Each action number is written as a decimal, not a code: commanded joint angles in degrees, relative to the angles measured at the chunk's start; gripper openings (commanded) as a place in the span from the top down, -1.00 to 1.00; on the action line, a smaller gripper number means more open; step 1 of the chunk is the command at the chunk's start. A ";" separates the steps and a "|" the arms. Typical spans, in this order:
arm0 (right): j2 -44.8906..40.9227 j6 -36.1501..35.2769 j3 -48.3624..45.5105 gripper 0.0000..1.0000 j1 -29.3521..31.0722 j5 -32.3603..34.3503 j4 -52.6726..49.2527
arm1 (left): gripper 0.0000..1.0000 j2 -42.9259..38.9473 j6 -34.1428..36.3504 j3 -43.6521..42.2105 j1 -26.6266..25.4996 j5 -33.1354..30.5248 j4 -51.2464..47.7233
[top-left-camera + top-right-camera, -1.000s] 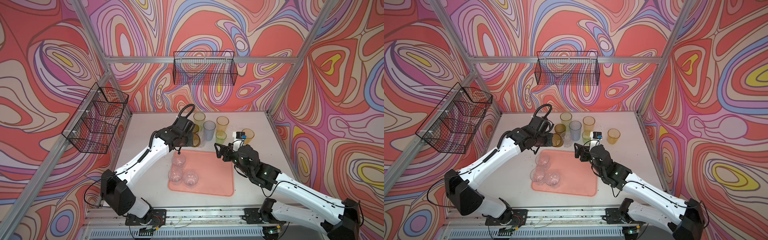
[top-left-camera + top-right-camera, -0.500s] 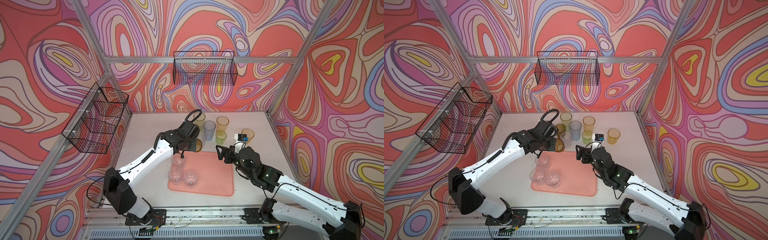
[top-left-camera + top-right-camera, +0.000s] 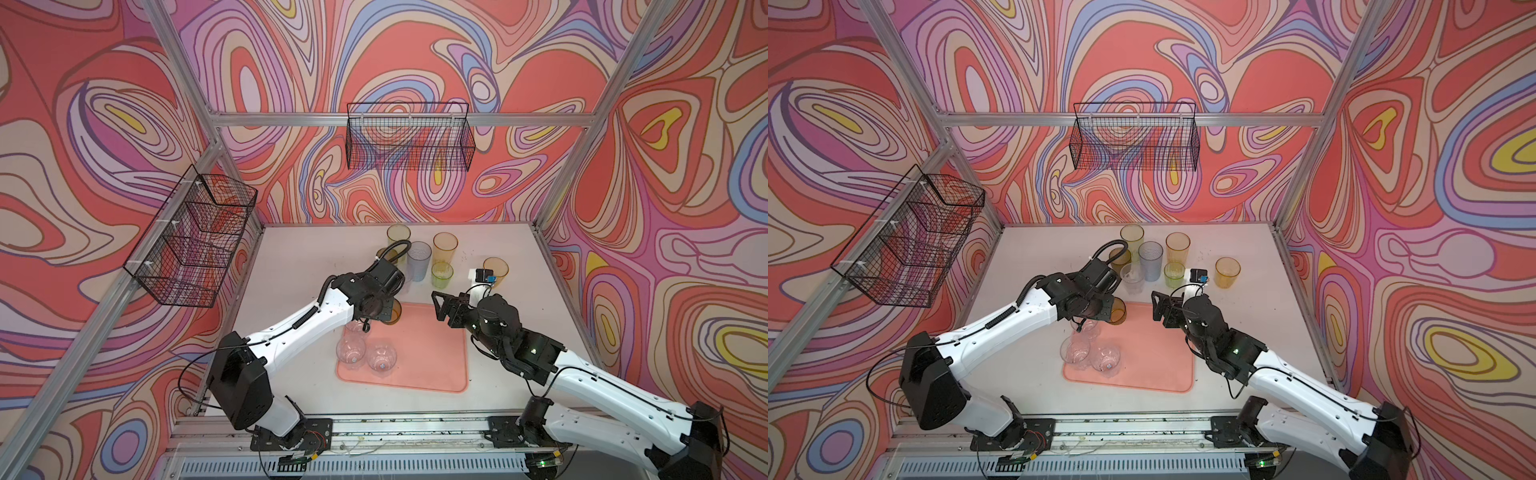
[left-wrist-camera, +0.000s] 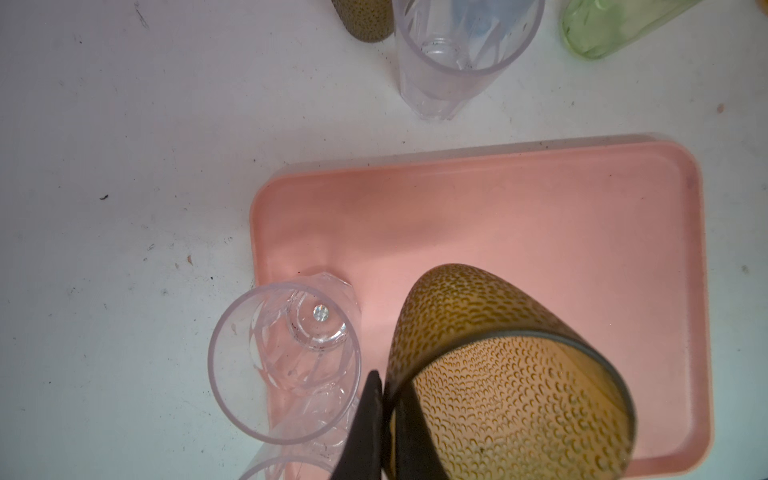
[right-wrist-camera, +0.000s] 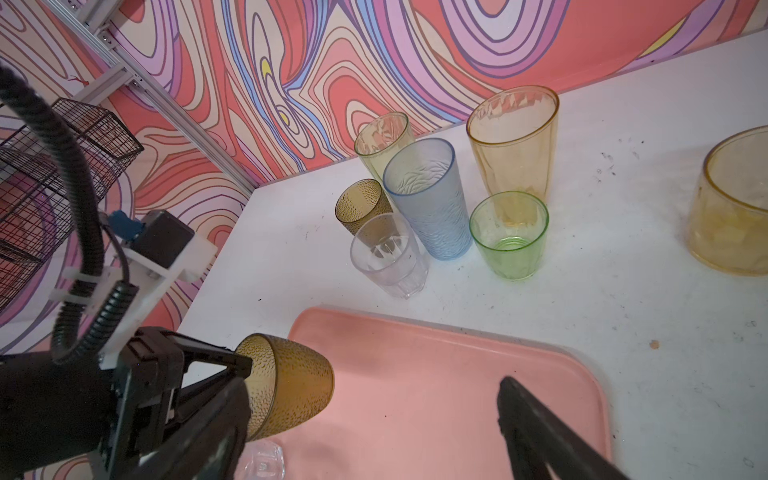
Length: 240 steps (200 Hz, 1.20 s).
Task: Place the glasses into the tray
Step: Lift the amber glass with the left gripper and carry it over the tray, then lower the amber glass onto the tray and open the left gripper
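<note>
In a top view, the left gripper [image 3: 384, 314] is hanging over the far left corner of the tray [image 3: 424, 357], gripping a tilted brown glass [image 3: 394, 312]. Three clear glasses [image 3: 381, 358] are standing bunched along the tray's left side. The right gripper [image 3: 438, 306] is hovering near the far right corner, jaws spread, holding nothing. Standing behind on the table [image 3: 311, 257]: yellow glass [image 3: 398, 239], blue-grey glass [image 3: 419, 259], orange glass [image 3: 444, 247], green glass [image 3: 441, 274], and amber glass [image 3: 495, 270] apart to the right. Two wire baskets [image 3: 409, 137] are hanging on the walls.
</note>
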 commanded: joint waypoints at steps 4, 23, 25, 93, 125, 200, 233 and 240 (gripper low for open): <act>0.48 0.86 -0.52 -0.92 -0.26 0.30 -0.88 | 1.00 1.01 -2.10 -1.11 -0.50 -1.37 -1.68; 0.60 1.17 -0.54 -0.92 -0.27 0.39 -0.72 | 1.00 1.26 -2.66 -1.67 -0.72 -0.97 -1.40; 0.60 1.30 -0.59 -0.92 -0.27 0.40 -0.75 | 1.00 1.26 -2.76 -1.73 -0.68 -0.97 -1.41; 1.04 1.80 -0.12 -0.92 -0.29 0.53 -1.20 | 1.00 3.27 -3.14 -2.01 -1.75 -2.63 -2.41; 1.08 2.23 -0.16 -0.92 -0.25 0.63 -1.65 | 1.00 4.13 -3.30 -2.18 -2.13 -2.81 -2.56; 2.25 2.73 0.31 -0.92 -0.25 0.59 -1.64 | 0.99 6.62 -4.29 -2.14 -2.97 -3.23 -2.99; 3.23 2.58 1.01 -0.92 -0.25 0.43 -1.77 | 0.96 7.37 -4.50 -2.12 -3.46 -3.21 -2.99; 3.29 2.56 1.07 -0.92 -0.29 0.46 -1.82 | 0.94 7.54 -4.63 -2.12 -3.48 -3.34 -2.99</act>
